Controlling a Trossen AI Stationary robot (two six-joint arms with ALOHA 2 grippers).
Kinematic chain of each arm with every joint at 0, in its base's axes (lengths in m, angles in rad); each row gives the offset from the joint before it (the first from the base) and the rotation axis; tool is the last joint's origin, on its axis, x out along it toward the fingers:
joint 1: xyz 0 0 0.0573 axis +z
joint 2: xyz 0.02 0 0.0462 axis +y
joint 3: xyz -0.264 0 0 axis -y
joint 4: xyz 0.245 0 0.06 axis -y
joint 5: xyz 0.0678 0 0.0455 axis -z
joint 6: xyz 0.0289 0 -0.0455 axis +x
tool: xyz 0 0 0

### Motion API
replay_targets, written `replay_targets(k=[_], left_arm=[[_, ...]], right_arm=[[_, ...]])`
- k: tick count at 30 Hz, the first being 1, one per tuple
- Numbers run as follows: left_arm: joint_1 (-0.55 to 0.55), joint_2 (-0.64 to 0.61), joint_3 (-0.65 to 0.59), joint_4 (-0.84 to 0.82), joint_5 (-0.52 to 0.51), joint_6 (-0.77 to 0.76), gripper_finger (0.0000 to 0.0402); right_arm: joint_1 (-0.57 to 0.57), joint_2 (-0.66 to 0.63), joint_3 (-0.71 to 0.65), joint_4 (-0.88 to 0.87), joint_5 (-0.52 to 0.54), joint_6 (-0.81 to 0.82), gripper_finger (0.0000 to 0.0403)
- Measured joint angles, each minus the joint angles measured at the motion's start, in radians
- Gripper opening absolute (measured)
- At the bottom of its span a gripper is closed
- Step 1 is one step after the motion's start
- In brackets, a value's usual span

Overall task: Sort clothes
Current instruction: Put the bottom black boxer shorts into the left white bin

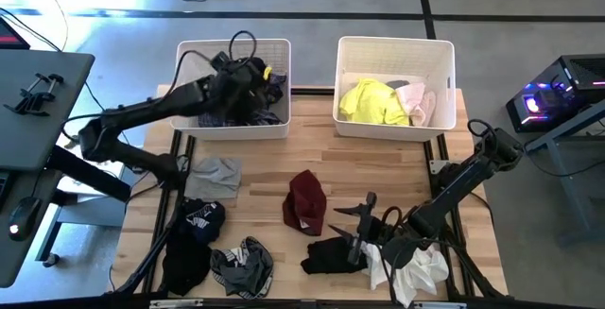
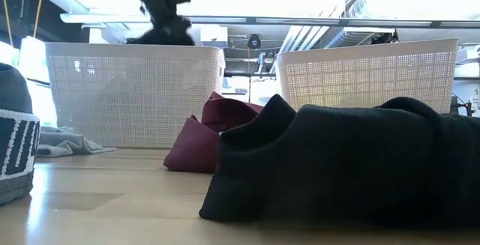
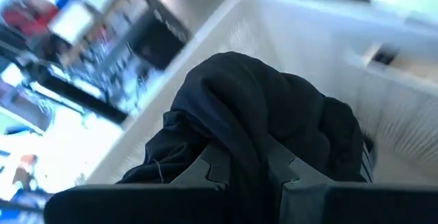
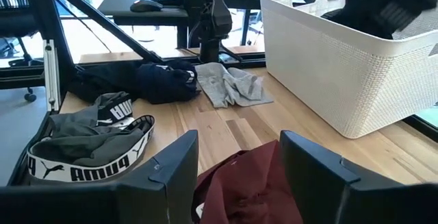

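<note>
My left gripper (image 1: 248,71) is shut on a black garment (image 3: 260,107) above the left white bin (image 1: 189,54), which holds a blue plaid garment (image 1: 271,96). My right gripper (image 1: 357,224) is open and empty well above the table's near right, its fingers pointing at the maroon garment (image 4: 246,183) that lies on the table (image 1: 304,200). Another black garment (image 1: 331,252) and a white one (image 1: 416,273) lie beside my right gripper. The right bin (image 1: 397,49) holds a neon yellow (image 1: 371,101) and a pale pink garment (image 1: 421,101). My left gripper pinches the black garment between its two fingers (image 3: 205,169); a bunched fold of the cloth (image 3: 250,159) runs between them. One layer or several, I cannot tell. The garment bulges out past the fingertips, lifted over the open left bin.
A grey garment (image 1: 217,172), a dark navy one (image 1: 194,226) and grey-black underwear with a lettered waistband (image 1: 241,266) lie on the table's near left. Both bins stand along the far edge. Bare wood (image 1: 388,172) shows between the maroon garment and the right bin.
</note>
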State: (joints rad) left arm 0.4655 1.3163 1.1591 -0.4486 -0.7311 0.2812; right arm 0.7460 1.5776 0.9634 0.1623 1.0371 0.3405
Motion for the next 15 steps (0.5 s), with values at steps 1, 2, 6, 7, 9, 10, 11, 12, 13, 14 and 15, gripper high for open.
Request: replay_targets(k=[1,2,6,7,9,10,11,12,13,14,15], left_arm=[[0.028,0.018,0.000,-0.014,0.022,-0.012,0.0016],[0.053,0.037,0.000,-0.030,0.043,-0.023,0.0016],[0.134,0.121,0.000,-0.098,0.092,-0.078,0.0019],[0.151,0.142,0.000,-0.113,0.099,-0.093,0.0021],[0.179,0.186,0.000,-0.133,0.103,-0.118,0.0029],[0.194,0.209,0.000,-0.135,0.107,-0.129,0.0035],[0.208,0.232,0.000,-0.133,0.117,-0.140,0.0043],[0.223,0.251,-0.001,-0.127,0.134,-0.145,0.0052],[0.238,0.269,-0.001,-0.121,0.154,-0.148,0.0064],[0.252,0.286,0.000,-0.113,0.172,-0.150,0.0077],[0.264,0.299,-0.001,-0.104,0.188,-0.157,0.0090]], right_arm=[[0.000,0.000,0.000,0.000,0.000,0.000,0.0192],[0.000,0.000,0.000,0.000,0.000,0.000,0.0192],[0.000,0.000,0.000,-0.001,0.000,0.014,0.0192],[0.000,0.000,0.000,-0.001,0.000,0.020,0.0192],[0.000,0.000,0.000,-0.002,-0.001,0.022,0.0192],[0.000,0.000,0.000,-0.003,-0.006,0.022,0.0192],[0.000,0.000,0.000,-0.003,-0.018,0.026,0.0192],[0.000,0.000,0.000,-0.002,-0.026,0.026,0.0192],[0.000,0.000,0.000,-0.003,-0.031,0.026,0.0192],[0.000,0.000,0.000,-0.003,-0.036,0.027,0.0192],[0.000,0.000,0.000,-0.003,-0.039,0.030,0.0192]])
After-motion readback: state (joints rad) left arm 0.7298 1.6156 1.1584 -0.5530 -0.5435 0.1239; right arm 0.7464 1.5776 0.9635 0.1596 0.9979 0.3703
